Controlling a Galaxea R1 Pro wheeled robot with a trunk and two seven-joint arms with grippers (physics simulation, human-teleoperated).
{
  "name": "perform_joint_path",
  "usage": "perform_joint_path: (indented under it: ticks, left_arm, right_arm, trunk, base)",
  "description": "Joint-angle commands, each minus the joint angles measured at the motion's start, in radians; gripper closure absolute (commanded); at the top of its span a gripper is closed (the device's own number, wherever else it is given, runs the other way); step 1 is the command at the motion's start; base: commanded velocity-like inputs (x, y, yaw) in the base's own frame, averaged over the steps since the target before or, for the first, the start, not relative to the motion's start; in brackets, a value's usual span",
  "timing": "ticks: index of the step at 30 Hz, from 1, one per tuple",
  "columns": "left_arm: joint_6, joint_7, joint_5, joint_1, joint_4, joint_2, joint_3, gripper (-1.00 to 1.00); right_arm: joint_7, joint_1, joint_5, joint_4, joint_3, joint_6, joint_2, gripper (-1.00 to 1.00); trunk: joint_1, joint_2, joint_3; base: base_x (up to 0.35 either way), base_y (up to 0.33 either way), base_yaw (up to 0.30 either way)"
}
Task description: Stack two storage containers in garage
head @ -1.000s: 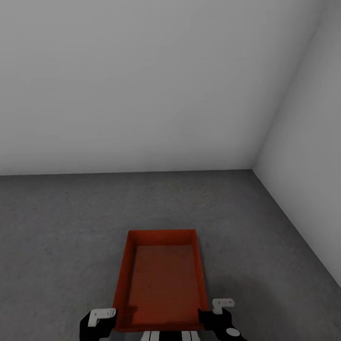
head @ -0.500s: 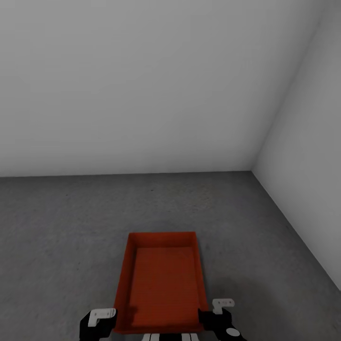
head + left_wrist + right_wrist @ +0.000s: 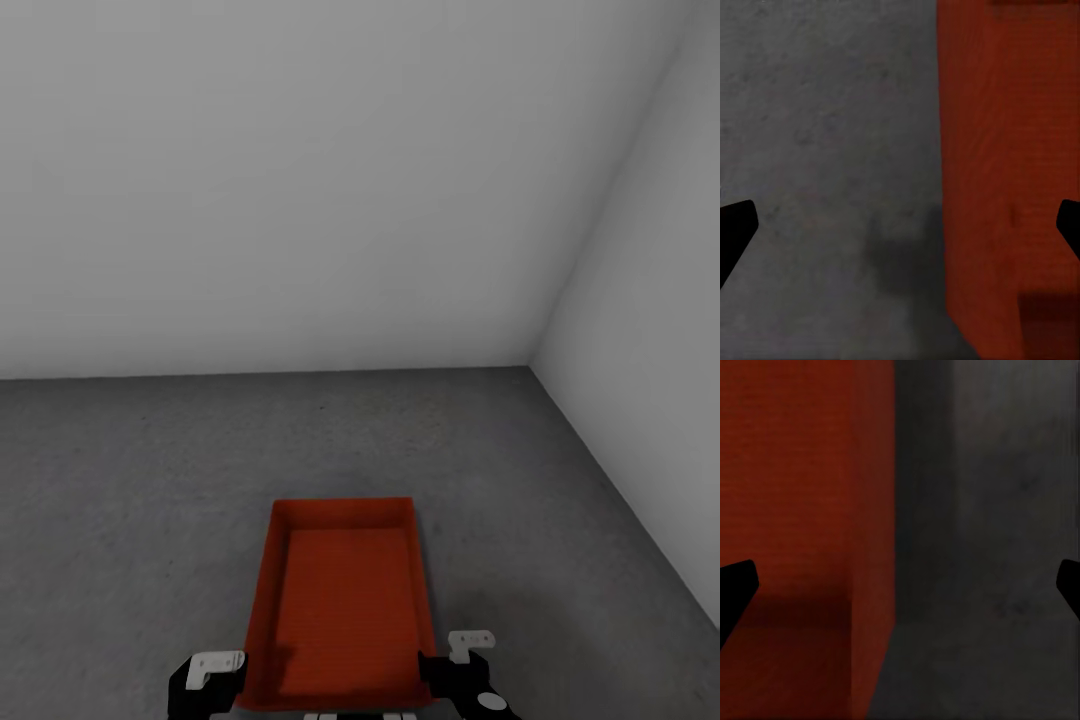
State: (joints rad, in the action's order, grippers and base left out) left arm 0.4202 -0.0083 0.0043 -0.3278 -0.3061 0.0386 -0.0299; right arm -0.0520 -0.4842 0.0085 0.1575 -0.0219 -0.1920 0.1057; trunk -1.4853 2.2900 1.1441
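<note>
orange-red storage container [image 3: 340,610] down low over the dark concrete floor [image 3: 120,500] in the garage corner, long axis pointing straight away from the robot. flanked at its near end: left gripper [image 3: 207,672] by the left wall, right gripper [image 3: 462,668] by the right wall, equally near. jaws spread wide in both wrist views, one container wall between each pair, nothing clamped. resting on the floor or just above it? cannot tell. pale grey walls [image 3: 300,180] beyond.

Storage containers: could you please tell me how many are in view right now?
1. The orange-red storage container sits low and central in the head view, above the grey concrete floor. The second may be out of frame.
</note>
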Motion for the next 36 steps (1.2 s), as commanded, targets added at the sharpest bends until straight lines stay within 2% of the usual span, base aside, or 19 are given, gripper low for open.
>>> perform_joint_path:
  ticks: [1,36]
  left_arm:
    - [0.003,-0.001,0.0,0.0,0.001,0.0,-0.002,-1.0]
    - [0.003,-0.001,0.0,0.0,0.001,0.0,-0.002,-1.0]
  right_arm:
    - [-0.005,0.0,0.001,-0.001,-0.002,-0.003,0.0,-1.0]
    - [-0.005,0.0,0.001,-0.001,-0.002,-0.003,0.0,-1.0]
  trunk:
    - [0.004,-0.007,-0.003]
    - [0.004,-0.007,-0.003]
  base:
    - [0.0,0.0,0.0]
    - [-0.016,0.0,0.0]
